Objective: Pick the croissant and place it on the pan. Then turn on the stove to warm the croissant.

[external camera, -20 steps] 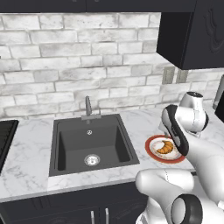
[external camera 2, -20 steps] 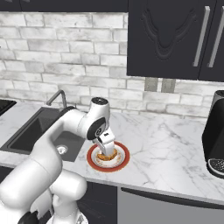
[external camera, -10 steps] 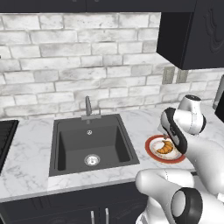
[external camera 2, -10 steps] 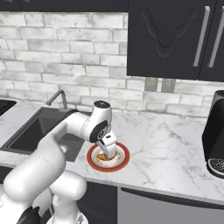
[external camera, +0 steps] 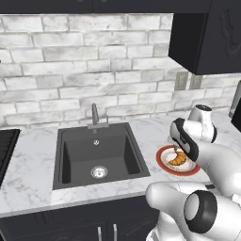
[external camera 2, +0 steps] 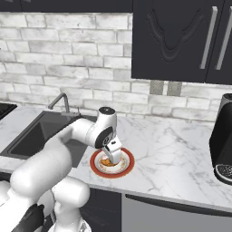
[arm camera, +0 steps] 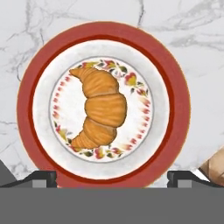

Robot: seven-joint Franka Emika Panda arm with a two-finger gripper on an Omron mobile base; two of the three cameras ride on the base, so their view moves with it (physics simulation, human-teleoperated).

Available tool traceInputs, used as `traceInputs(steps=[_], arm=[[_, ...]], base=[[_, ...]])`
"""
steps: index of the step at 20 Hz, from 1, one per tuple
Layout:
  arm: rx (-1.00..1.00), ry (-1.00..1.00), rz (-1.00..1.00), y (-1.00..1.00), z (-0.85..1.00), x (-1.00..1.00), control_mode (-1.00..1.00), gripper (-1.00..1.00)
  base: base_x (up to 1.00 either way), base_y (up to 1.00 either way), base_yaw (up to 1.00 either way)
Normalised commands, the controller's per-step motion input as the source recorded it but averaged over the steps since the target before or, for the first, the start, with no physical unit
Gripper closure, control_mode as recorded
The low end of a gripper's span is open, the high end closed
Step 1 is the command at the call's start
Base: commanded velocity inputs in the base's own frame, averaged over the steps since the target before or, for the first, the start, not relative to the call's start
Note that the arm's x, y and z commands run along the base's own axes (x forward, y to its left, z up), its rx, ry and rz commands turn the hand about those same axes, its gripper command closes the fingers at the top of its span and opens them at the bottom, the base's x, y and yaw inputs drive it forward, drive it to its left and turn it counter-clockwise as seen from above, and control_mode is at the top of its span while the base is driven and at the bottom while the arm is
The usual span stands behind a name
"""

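Since a second ago my tool (external camera 2: 110, 158) has dropped a little closer to the plate (external camera 2: 127, 166), and nothing else has shifted: the base views frame the same scene, so the base has stood where it was. From the right base view I see the tool hanging straight above the plate, fingers pointing down, partly hiding the pastry. Its jaws stand wide apart with nothing between them; in the hand view the two dark fingertips (arm camera: 40, 177) sit at either side of the plate's near rim, well outside the croissant (arm camera: 100, 108).

I read the croissant as lying flat in the middle of the plate, inside the ring of small flower marks, its curved back toward the right of the hand view and its two points toward the left. It touches nothing but the plate. I see the plate itself, white with a broad red rim, resting on the marble surface (external camera 2: 176, 156) just right of the sink (external camera: 99, 153).

As for the sink, it is a dark square basin with a round drain in its floor and a faucet (external camera: 95, 114) at its back edge. Left of the sink, at the edge of the left base view, I make out a corner of the stove (external camera: 5, 150) with its dark grates. Far right of the plate stands a black coffee machine (external camera 2: 223, 140).
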Motion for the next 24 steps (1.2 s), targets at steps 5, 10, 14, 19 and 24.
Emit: traceInputs(steps=[5,10,14,19,24], arm=[[0.00,0.00,0.00,-0.07,-0.14,0.21,-1.00,-1.00],[0.00,0.00,0.00,-0.09,-0.11,0.22,-1.00,-1.00],[0.00,0.00,0.00,-0.05,-0.11,0.23,-1.00,-1.00],[0.00,0.00,0.00,-0.02,-0.16,0.15,-1.00,-1.00],[0.00,0.00,0.00,0.00,-0.22,0.01,-1.00,-1.00]], base=[[0.00,0.00,0.00],[0.00,0.00,0.00],[0.00,0.00,0.00],[0.00,0.00,0.00],[0.00,0.00,0.00]])
